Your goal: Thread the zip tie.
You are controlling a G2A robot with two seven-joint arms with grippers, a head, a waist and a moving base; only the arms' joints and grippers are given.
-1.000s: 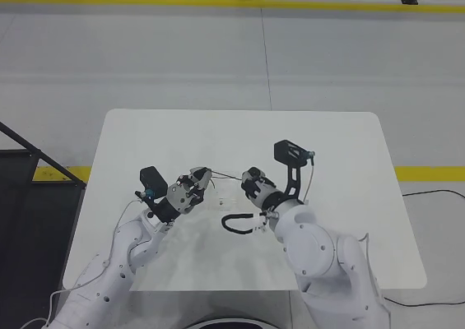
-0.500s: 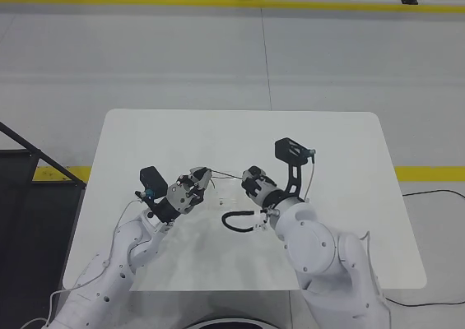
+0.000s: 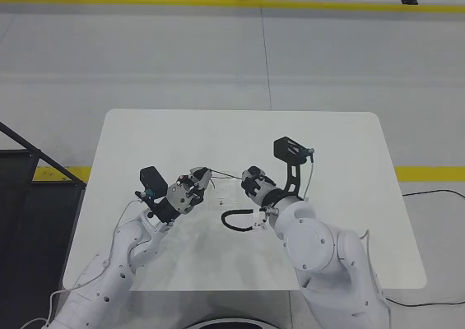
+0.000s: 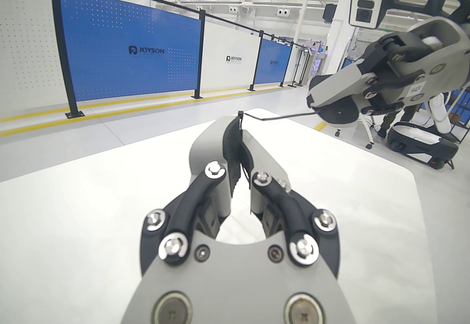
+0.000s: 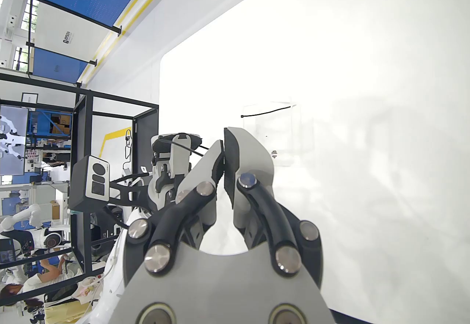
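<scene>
Right now I see the left gripper [image 4: 239,131] with its pads pressed together on the zip tie [image 4: 279,116]; the head end sticks up just past the fingertips, and part of the black strap runs down between the pads. From that head the thin strap reaches across open air to the right gripper [image 5: 224,142]; its fingers are also together, pinching the strap's far end at their tips. From the top view, the two grippers face each other over the near middle of the white table [image 3: 331,140], close but not touching, with the tie stretched almost straight between them and held off the surface. Beyond the right gripper, what looks like a clear sheet [image 5: 290,145] lies flat on the table; a second zip tie [image 5: 268,111] rests along its far edge, apart from both grippers.
</scene>
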